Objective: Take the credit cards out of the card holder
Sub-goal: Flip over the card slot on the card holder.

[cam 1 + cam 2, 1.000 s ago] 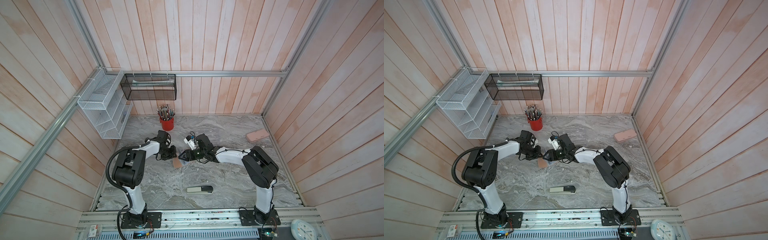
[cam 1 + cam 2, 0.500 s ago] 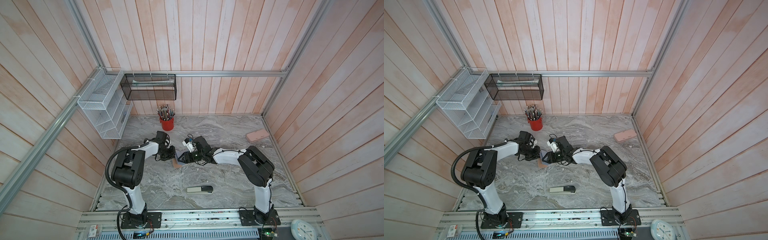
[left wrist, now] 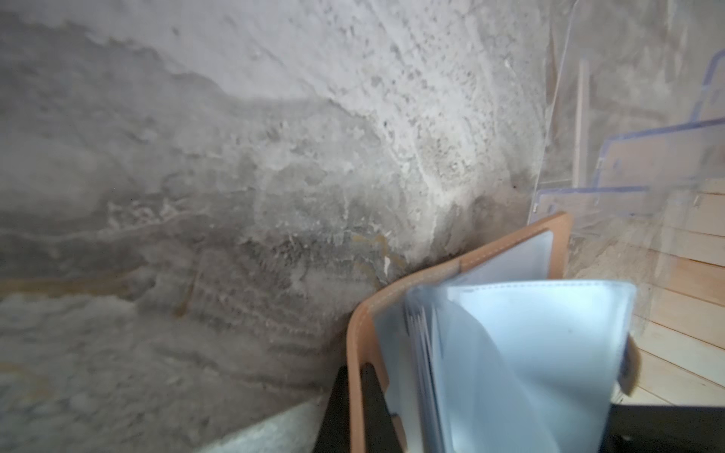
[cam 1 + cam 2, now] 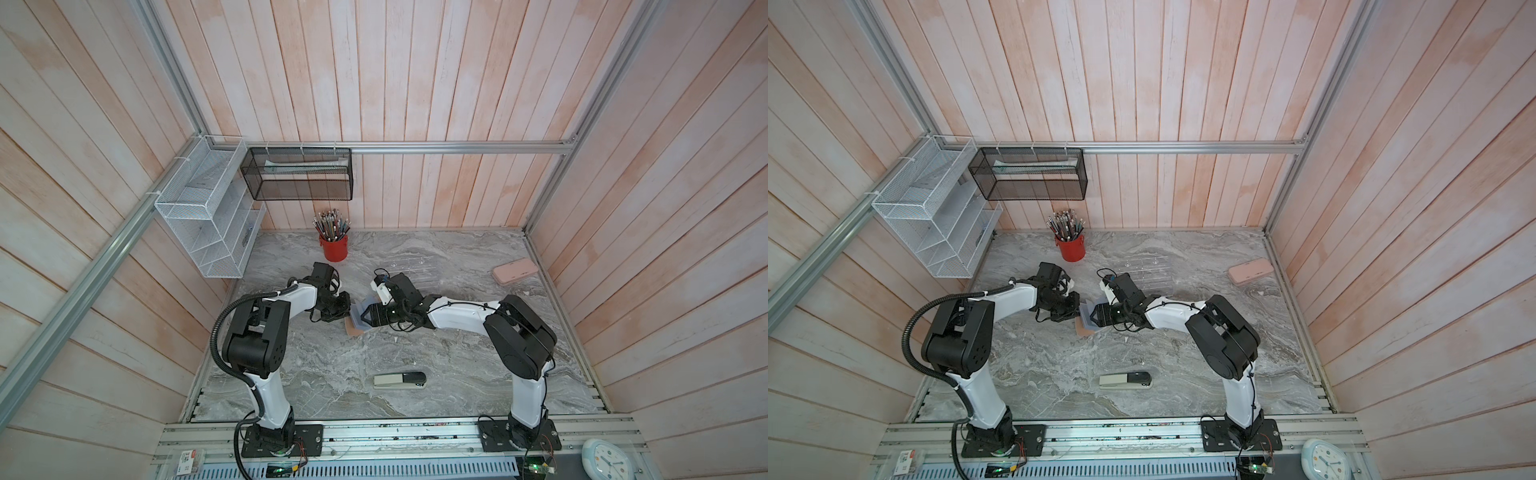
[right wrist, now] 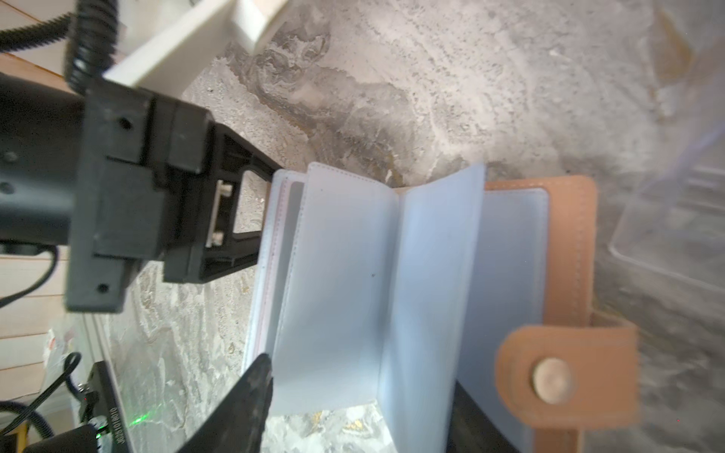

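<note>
In both top views, the white wire rack [image 4: 208,224] hangs on the left wall, off the marble tabletop [image 4: 457,374]. The black mesh basket [image 4: 297,174] is mounted on the back wall. The red pencil cup [image 4: 333,249] stands below it at the tabletop's far edge.

Left of centre, the left gripper [image 4: 348,315] reaches in low. Its jaws are pressed together, pinching an edge of the card holder [image 4: 353,329]. At the lower right of the left wrist view, the holder's tan cover [image 3: 361,333] runs between dark finger parts.

The card holder rests open on the marble at mid-frame, between the two grippers. The right gripper [image 4: 360,319] meets it from the right with its fingers spread. In the right wrist view one finger [image 5: 251,392] sits at the lower left, and the bluish plastic sleeves [image 5: 345,274] fan upright past it. The snap tab [image 5: 565,376] hangs at the lower right. The credit cards cannot be made out through the milky plastic.

The clear acrylic rack [image 4: 415,270] stands just behind the right arm's wrist. Bare marble runs from the holder down to the stapler [image 4: 400,380], well apart at lower centre. More bare marble runs rightward to the pink case [image 4: 514,271], which lies near the right wall's edge. A clock [image 4: 606,459] sits in the lower right corner, off the tabletop.
</note>
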